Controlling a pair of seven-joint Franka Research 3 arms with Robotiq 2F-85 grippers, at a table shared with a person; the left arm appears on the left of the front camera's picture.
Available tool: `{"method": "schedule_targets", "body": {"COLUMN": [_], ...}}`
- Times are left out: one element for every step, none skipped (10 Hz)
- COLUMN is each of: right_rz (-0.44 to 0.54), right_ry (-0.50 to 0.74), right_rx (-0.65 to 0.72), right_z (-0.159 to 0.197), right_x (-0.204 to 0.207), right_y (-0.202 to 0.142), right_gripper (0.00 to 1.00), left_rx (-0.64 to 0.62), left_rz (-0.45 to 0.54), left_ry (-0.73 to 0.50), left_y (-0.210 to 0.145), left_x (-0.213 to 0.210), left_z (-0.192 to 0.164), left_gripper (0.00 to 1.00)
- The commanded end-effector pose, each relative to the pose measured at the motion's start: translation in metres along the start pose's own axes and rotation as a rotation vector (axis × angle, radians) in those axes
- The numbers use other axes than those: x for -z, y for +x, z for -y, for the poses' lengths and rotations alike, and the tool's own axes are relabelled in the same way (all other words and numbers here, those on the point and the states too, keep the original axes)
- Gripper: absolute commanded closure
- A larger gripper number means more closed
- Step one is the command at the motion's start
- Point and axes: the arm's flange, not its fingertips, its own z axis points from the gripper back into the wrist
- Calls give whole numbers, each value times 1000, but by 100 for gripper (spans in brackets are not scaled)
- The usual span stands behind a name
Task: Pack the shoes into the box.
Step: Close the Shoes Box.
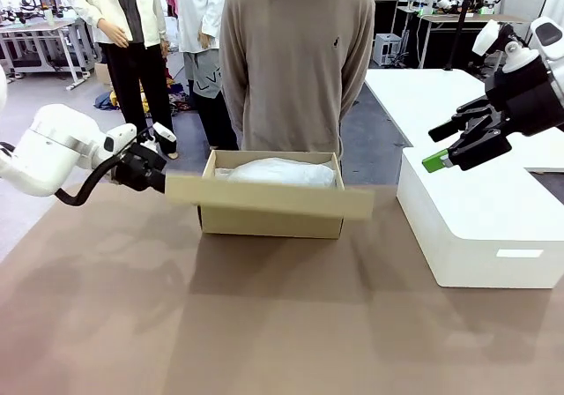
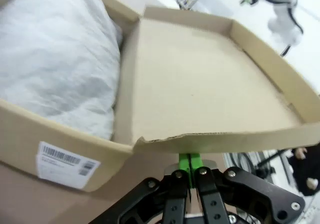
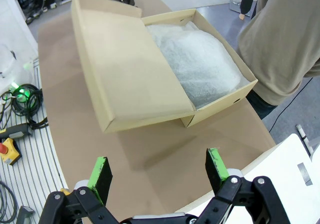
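The tan cardboard box [image 1: 269,222] stands at the table's far middle, filled with crumpled white tissue paper [image 1: 282,172]. The shoes are hidden. Its attached lid [image 1: 264,197] hangs half-raised over the box's near side. My left gripper [image 1: 159,176] is shut on the lid's left rim. In the left wrist view the green pads [image 2: 190,161] pinch the lid's torn edge [image 2: 200,139], with the tissue paper [image 2: 55,54] beyond. My right gripper [image 1: 434,148] hovers open, high at the right above the white block. The right wrist view looks down past its spread fingers [image 3: 159,169] at the box [image 3: 220,101].
A large white block [image 1: 476,223] occupies the table's right side. A person in a beige sweater [image 1: 295,60] stands just behind the box, hands behind the back. Bare brown tabletop [image 1: 264,324] stretches in front of the box. Cables and a red button [image 3: 10,149] lie off the table's edge.
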Motion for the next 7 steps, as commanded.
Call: {"method": "schedule_targets", "body": {"right_rz": [29, 29, 29, 29, 29, 29, 29], "right_ry": [17, 17, 17, 17, 17, 17, 17], "right_rx": [-19, -19, -19, -19, -19, -19, -19], "right_z": [4, 4, 4, 4, 4, 4, 4], "right_x": [1, 1, 1, 1, 1, 1, 1], "right_y": [1, 1, 1, 1, 1, 1, 1], "right_gripper": [0, 0, 0, 0, 0, 0, 0], "left_rx": [-34, -47, -44, -33, -22, -9, -17], "left_rz": [91, 114, 137, 162, 190, 166, 119], "left_ry": [43, 84, 127, 181, 261, 344, 402], "left_y": [8, 10, 14, 17, 20, 24, 30], "left_x": [1, -1, -3, -5, -5, -6, -9], "left_z": [13, 20, 27, 33, 37, 42, 46], "left_gripper": [100, 100, 100, 100, 100, 100, 100]}}
